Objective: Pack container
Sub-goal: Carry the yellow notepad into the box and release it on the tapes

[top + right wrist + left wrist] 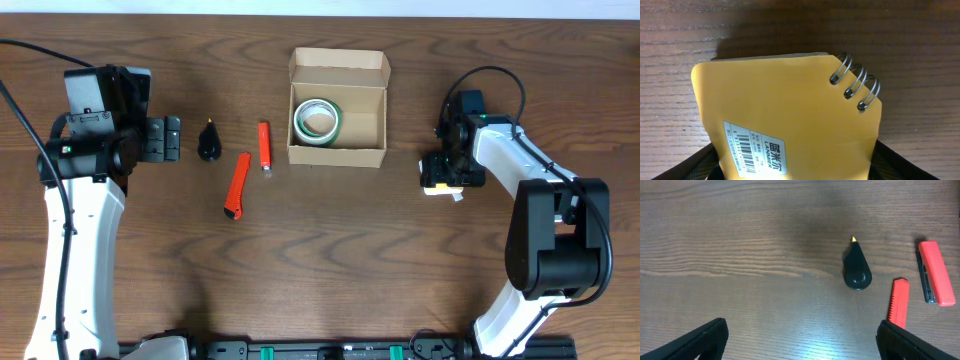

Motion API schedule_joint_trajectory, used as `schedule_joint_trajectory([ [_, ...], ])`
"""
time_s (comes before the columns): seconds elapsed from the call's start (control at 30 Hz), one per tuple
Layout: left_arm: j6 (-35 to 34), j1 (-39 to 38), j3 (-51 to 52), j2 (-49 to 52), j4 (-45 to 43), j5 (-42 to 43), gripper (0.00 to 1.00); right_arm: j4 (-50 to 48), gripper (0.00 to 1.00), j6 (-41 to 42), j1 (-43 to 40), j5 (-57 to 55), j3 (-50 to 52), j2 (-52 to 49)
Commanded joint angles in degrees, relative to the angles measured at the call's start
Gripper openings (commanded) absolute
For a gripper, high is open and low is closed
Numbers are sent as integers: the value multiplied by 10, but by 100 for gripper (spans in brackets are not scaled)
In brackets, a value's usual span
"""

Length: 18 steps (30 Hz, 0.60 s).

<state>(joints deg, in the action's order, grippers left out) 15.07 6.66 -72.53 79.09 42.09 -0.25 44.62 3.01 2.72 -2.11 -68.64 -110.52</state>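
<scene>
The brown cardboard box (337, 155) sits at the back of the counter (330, 250), about in the middle. Its lid is open and stands up at the back. A roll of tape (317, 121) with a green edge lies flat in the left part of the box. The right part shows only the bare bottom.

The right hand (795, 165) is well off to the right of the box. It holds a little yellow notepad (790, 110) between its fingers (900, 162). The notepad has a wire spiral at one corner and a white barcode sticker.

The left hand (800, 345) is far to the left of the box. Its fingers (695, 340) are spread wide with nothing between them.

Between the left hand and the box lie three things, each apart from the others: a black drop-shaped thing (856, 270) with a yellow tip, an orange cutter (898, 302), and a red thing with a metal edge (937, 272) that looks like a stapler.
</scene>
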Motion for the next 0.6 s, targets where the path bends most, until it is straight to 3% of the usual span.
schedule_joint_trajectory([
  [0.0, 4, 2, -12, 2, 1, -3, 95, -3, 66, -3, 3, -26, 12, -30],
  [0.27, 4, 2, -12, 2, 1, -3, 95, 16, 67, -3, 4, 0, -11, -30],
  [0.47, 4, 2, -12, 2, 1, -3, 95, 99, 56, -3, 4, 4, -107, -30],
  [0.57, 4, 2, -12, 2, 1, -3, 95, 137, 58, 8, 4, 4, -164, -30],
])
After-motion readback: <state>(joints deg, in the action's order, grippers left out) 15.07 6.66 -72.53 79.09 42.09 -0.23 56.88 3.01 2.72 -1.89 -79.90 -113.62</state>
